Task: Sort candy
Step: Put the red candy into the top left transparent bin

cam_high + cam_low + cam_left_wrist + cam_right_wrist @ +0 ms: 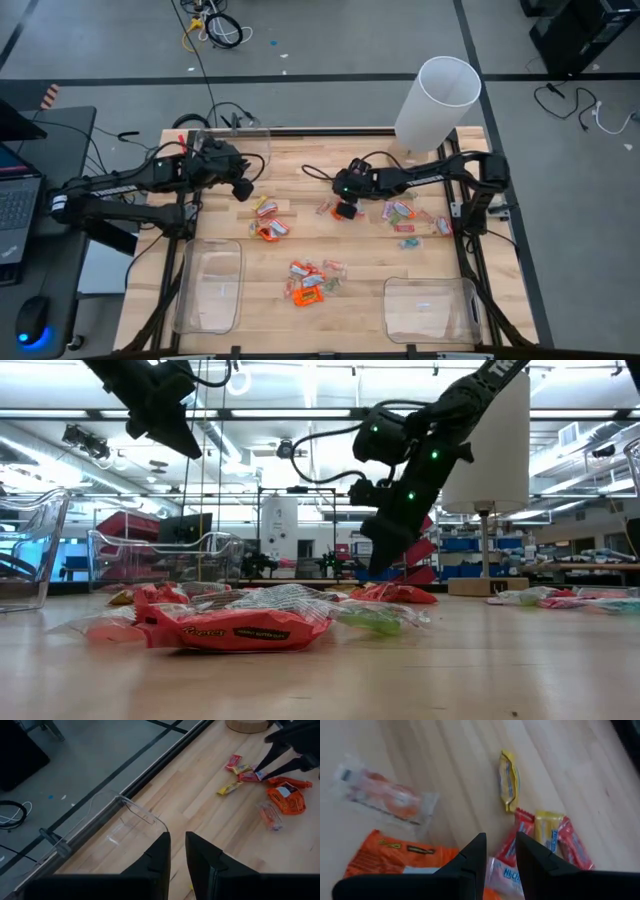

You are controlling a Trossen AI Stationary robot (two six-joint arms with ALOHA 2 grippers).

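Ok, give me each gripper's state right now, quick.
Left gripper: open a narrow gap, holding nothing, raised over the clear bin at the table's back edge.
Right gripper: open a narrow gap, empty, above the candy.

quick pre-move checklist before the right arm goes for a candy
1. Right gripper over candy: ok, it hangs above the cluster of pink and yellow sweets.
2. Right fingers empty: ok, a narrow gap, nothing between them.
3. Target isolated: not ok, the pink and yellow pieces lie touching, with an orange wrapper close by.
4. Left gripper out of the way: ok, near the clear bin at the far edge.
5. Left fingers empty: ok.
6. Near bins ready to receive: cannot tell what each is for.
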